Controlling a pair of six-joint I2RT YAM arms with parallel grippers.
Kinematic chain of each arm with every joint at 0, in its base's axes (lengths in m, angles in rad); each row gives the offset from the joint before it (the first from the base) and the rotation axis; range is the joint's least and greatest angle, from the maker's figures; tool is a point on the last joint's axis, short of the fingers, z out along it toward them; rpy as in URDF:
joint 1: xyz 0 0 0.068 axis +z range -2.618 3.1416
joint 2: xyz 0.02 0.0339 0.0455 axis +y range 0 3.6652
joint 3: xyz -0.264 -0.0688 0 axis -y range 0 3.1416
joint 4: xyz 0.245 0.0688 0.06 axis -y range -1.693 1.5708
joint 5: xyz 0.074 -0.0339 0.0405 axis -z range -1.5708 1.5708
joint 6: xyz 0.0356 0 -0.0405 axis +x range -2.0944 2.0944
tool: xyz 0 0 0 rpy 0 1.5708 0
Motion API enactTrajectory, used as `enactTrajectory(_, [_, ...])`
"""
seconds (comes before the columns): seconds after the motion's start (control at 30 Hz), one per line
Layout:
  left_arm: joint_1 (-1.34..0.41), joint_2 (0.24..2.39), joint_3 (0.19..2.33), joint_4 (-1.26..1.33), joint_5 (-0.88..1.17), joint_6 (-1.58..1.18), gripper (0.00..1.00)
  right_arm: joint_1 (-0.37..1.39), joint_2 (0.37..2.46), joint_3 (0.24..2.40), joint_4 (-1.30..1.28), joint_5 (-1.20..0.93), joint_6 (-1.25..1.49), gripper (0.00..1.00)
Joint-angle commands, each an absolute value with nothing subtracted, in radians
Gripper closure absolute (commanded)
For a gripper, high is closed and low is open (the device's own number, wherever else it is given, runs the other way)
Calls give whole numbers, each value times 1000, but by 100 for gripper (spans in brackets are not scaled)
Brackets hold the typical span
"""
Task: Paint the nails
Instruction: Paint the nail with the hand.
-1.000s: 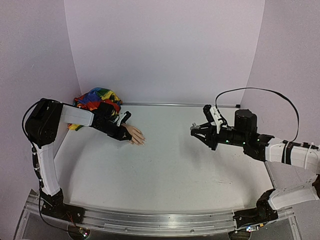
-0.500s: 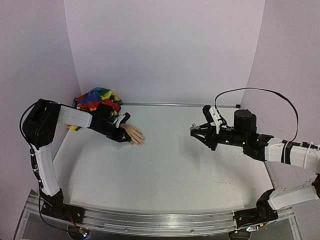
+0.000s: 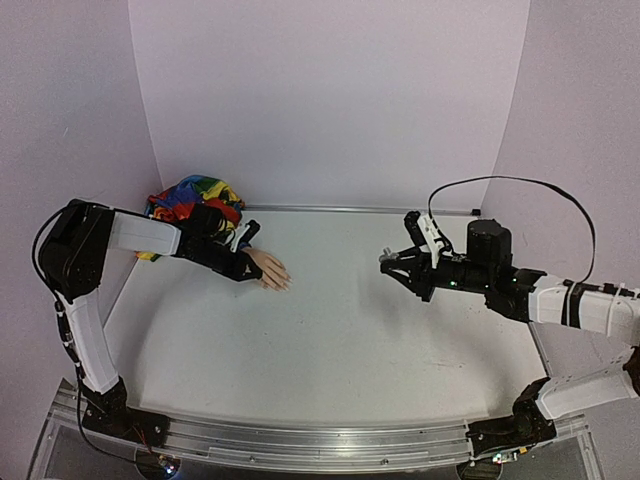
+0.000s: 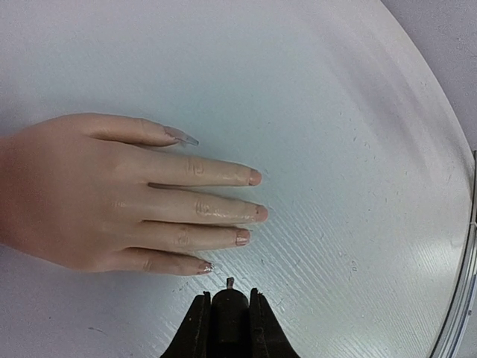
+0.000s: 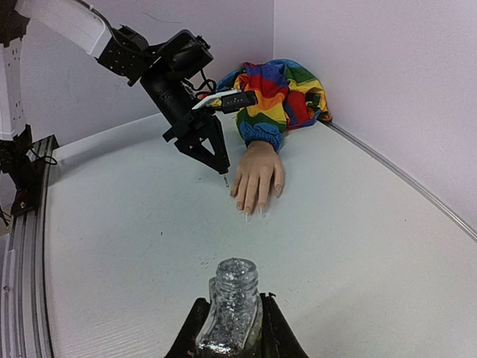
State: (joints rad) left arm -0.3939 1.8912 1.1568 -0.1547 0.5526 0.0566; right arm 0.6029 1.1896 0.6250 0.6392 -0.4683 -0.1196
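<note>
The pale fake hand (image 4: 97, 201) lies flat on the white table, fingers close together, its rainbow sleeve (image 3: 195, 200) bunched in the back left corner. Its nails (image 4: 242, 237) show at the fingertips; the little finger's nail (image 4: 204, 266) glints. My left gripper (image 4: 228, 294) is shut on a black brush cap (image 4: 229, 313), whose small brush tip (image 4: 230, 283) hovers just beside that little fingertip. From the right wrist view the left gripper (image 5: 216, 160) stands left of the fake hand (image 5: 257, 171). My right gripper (image 5: 232, 302) is shut on an open glitter polish bottle (image 5: 231, 309), held mid-table (image 3: 392, 264), well away from the hand.
Lilac walls close in the table at the back and both sides. A metal rail (image 3: 300, 445) runs along the near edge by the arm bases. A black cable (image 3: 520, 182) loops above the right arm.
The left arm's elbow has drifted slightly outward to the left while its gripper stays beside the fake hand. The right arm and bottle have barely moved.
</note>
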Motion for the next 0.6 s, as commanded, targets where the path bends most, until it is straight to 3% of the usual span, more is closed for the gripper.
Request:
enactTrajectory(0.0, [-399,1902,1197,-118,537,83,100,606,1194,641,678,-494,-124,100])
enactTrajectory(0.57, [-410,1949,1253,-162,500,85,100,605,1197,643,677,-499,-123,100])
